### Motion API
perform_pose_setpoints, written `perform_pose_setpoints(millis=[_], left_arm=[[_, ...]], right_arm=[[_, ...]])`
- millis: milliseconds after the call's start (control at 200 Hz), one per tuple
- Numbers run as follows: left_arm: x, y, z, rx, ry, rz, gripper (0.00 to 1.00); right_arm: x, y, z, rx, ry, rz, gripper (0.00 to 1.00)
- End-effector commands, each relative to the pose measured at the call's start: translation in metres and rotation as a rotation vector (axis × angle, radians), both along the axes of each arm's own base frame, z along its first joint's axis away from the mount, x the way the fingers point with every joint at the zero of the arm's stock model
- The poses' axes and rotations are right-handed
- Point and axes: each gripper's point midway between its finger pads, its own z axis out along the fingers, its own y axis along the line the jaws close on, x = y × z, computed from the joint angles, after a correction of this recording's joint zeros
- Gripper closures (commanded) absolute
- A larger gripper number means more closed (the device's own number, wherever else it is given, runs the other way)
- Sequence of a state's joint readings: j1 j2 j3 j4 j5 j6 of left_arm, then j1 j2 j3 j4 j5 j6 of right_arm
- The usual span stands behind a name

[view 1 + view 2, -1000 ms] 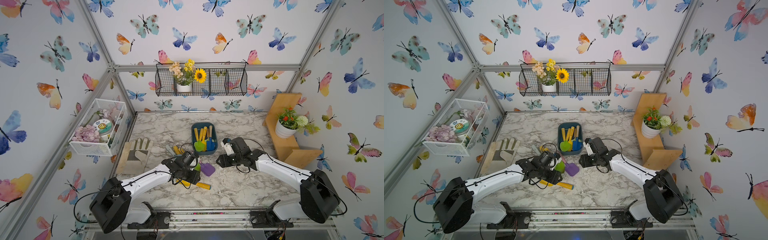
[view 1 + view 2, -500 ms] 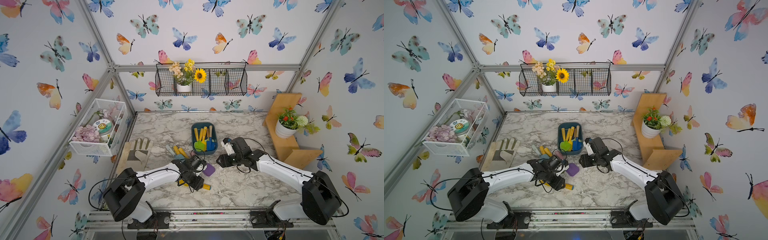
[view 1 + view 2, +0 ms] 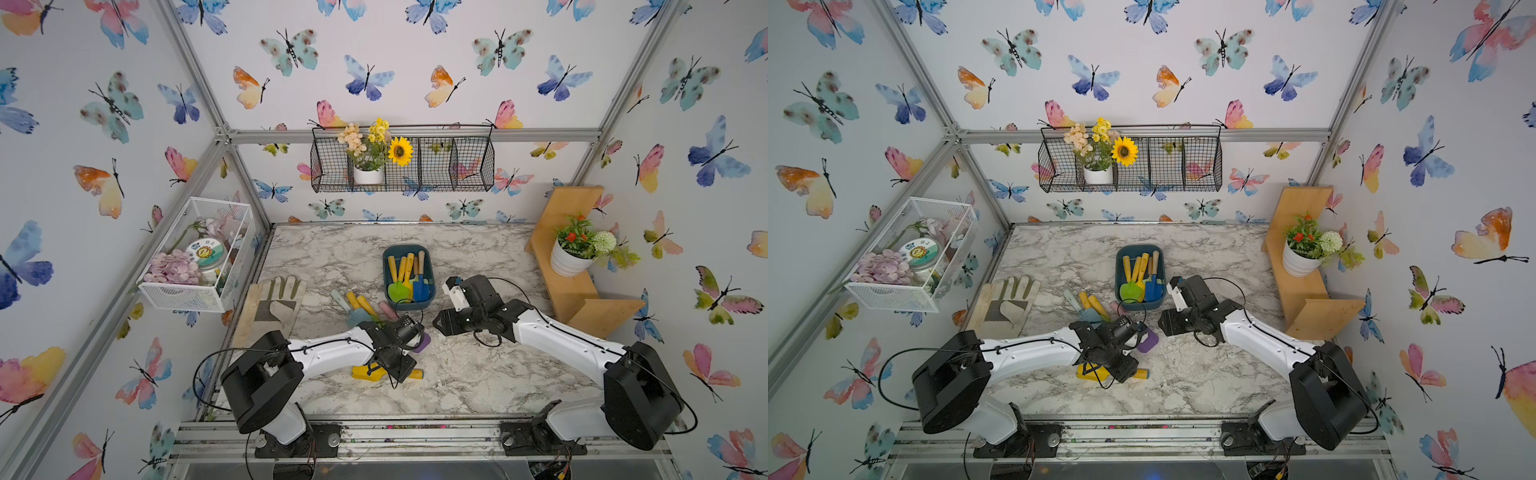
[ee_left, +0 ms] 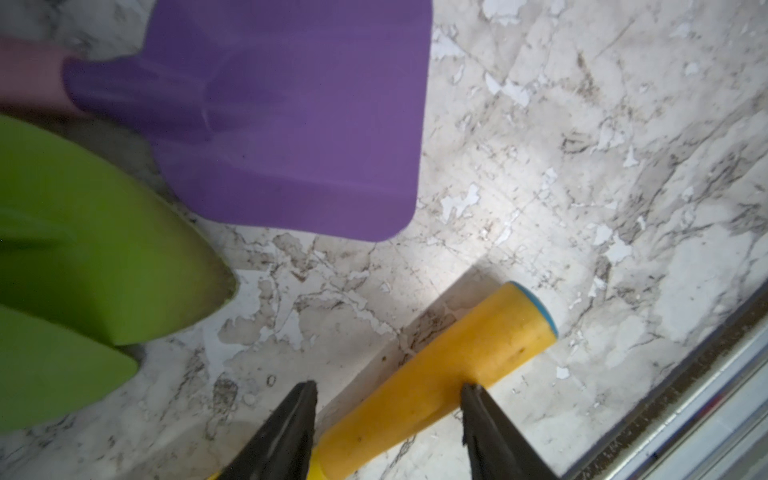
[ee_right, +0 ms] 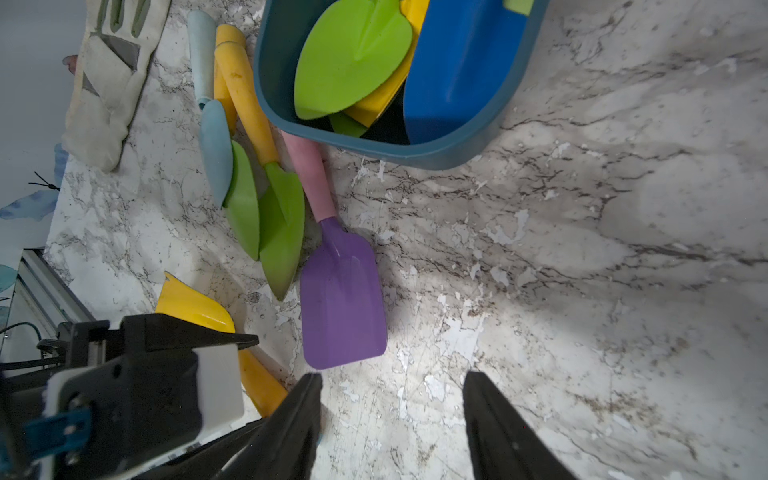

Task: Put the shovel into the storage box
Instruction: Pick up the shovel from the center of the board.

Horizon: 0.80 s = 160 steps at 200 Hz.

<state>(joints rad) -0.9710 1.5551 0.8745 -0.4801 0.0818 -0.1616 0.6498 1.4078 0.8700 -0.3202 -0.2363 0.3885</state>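
- The jar lid [image 3: 204, 252] in the white mesh basket [image 3: 183, 297] shows a sunflower face; its writing is unreadable.
- The marble-print table [image 3: 332, 257] is chipped, inside butterfly-papered walls [image 3: 415, 62].
- The left gripper [image 4: 388, 399] has its fingers parted astride the handle of the yellow shovel [image 4: 478, 345], near the table's front edge.
- The right gripper [image 5: 392, 386] is spread, holding nothing.
- The storage box [image 5: 415, 153] sits mid-table, holding shovels.

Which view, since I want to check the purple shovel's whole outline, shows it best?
The right wrist view: the purple shovel lies unobstructed, whole blade and most of its pink handle. The left wrist view shows mostly its blade, close and cropped. In both top views just a purple corner peeks past the left arm.
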Motion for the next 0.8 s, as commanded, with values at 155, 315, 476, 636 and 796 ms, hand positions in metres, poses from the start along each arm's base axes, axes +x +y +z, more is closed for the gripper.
perform_pose_setpoints(millis=[155, 315, 476, 636, 796], left_arm=[[-0.005, 0.005, -0.001, 0.04, 0.009, -0.032, 0.39], [-0.014, 0.005, -0.001, 0.019, 0.04, -0.059, 0.38], [-0.016, 0.006, -0.01, 0.044, 0.067, -0.062, 0.38], [-0.016, 0.008, -0.017, 0.067, 0.082, -0.055, 0.39], [-0.013, 0.01, -0.02, 0.093, 0.079, -0.038, 0.4]], right_arm=[[-0.002, 0.0, 0.004, 0.005, -0.016, 0.016, 0.41], [-0.002, 0.0, 0.003, 0.002, -0.015, 0.016, 0.41], [-0.002, 0.0, 0.002, 0.003, -0.012, 0.015, 0.41], [-0.003, -0.001, 0.002, 0.004, -0.015, 0.012, 0.41], [-0.004, -0.001, 0.001, 0.004, -0.015, 0.009, 0.41]])
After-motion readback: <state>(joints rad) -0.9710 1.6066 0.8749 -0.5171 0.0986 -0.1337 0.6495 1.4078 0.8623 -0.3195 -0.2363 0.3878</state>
